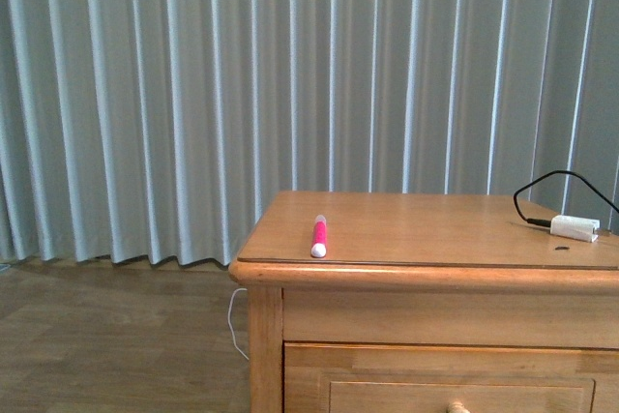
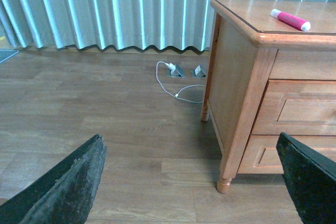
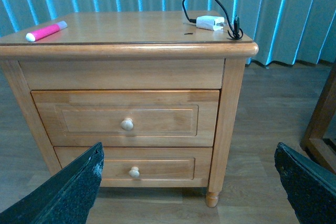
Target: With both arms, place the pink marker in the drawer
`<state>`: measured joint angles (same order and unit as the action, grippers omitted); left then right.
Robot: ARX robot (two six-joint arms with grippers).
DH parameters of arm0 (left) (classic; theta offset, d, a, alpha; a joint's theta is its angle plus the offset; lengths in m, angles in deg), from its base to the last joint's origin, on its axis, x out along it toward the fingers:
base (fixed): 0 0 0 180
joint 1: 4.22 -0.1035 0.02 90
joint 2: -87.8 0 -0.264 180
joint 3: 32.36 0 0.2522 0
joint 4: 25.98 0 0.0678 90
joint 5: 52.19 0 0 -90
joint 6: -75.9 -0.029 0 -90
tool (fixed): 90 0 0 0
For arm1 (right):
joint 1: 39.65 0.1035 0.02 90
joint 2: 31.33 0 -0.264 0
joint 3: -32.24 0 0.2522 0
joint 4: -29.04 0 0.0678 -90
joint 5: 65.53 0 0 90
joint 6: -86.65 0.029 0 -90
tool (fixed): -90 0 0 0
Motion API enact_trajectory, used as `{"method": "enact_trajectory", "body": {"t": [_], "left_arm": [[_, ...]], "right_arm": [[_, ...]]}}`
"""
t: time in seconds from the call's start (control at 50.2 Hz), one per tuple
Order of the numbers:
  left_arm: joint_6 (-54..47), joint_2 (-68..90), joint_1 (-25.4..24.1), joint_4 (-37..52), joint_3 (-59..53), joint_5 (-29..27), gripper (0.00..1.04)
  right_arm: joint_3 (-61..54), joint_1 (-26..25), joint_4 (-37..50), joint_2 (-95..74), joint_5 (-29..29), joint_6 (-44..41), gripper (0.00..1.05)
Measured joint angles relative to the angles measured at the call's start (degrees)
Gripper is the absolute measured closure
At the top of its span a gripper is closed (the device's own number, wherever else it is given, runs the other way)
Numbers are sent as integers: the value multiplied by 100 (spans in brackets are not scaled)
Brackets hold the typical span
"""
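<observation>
Front view shows the pink marker (image 1: 319, 237), a short hot-pink pen with pale ends, lying on the glossy top of a honey-coloured wooden cabinet (image 1: 416, 220). It sits near the cabinet's left front corner, just behind the rounded edge. Its long axis runs roughly front to back, one pale end toward the robot.

Neither arm appears in that view. In the left wrist view the left gripper (image 2: 189, 140) is spread wide with nothing between its black fingers. It hangs low over the floor beside the cabinet, so the marker lies above and beyond it. The right gripper (image 3: 189, 148) is equally wide and empty, and it faces the cabinet front.

The left arm looks the nearer one for the marker. The right is squared to the drawer (image 3: 84, 119), the upper of two with a recessed panel and round knob, both closed (I take the upper one as the target).

A white adapter (image 1: 574, 228) with a black cable rests well apart, at the far right. Pale grey-blue pleated curtain (image 1: 145, 94) hangs behind, over a wood-plank floor (image 2: 105, 108).
</observation>
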<state>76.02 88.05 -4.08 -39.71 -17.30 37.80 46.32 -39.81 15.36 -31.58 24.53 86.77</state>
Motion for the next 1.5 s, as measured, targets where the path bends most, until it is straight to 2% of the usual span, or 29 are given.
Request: {"method": "enact_trajectory", "body": {"t": [0.04,0.12,0.199,0.379,0.578,0.678,0.917,1.096,1.495], "left_arm": [[0,0,0,0,0,0,6],[0,0,0,0,0,0,6],[0,0,0,0,0,0,6],[0,0,0,0,0,0,6],[0,0,0,0,0,0,6],[0,0,0,0,0,0,6],[0,0,0,0,0,0,6],[0,0,0,0,0,0,6],[0,0,0,0,0,0,6]], "right_arm": [[50,0,-166,-76,-22,-35,9],[479,33,-1189,-780,-48,39,9],[542,201,-1167,-1408,-203,48,9],[772,763,332,-3069,-457,109,9],[1478,1427,2791,-6354,-1049,151,9],[1945,1582,3427,-7578,-1250,267,9],[2887,1740,4170,-9462,-1547,374,9],[3777,1827,4328,-10612,-1635,291,9],[5416,1921,3718,-11960,-1764,643,9]]}}
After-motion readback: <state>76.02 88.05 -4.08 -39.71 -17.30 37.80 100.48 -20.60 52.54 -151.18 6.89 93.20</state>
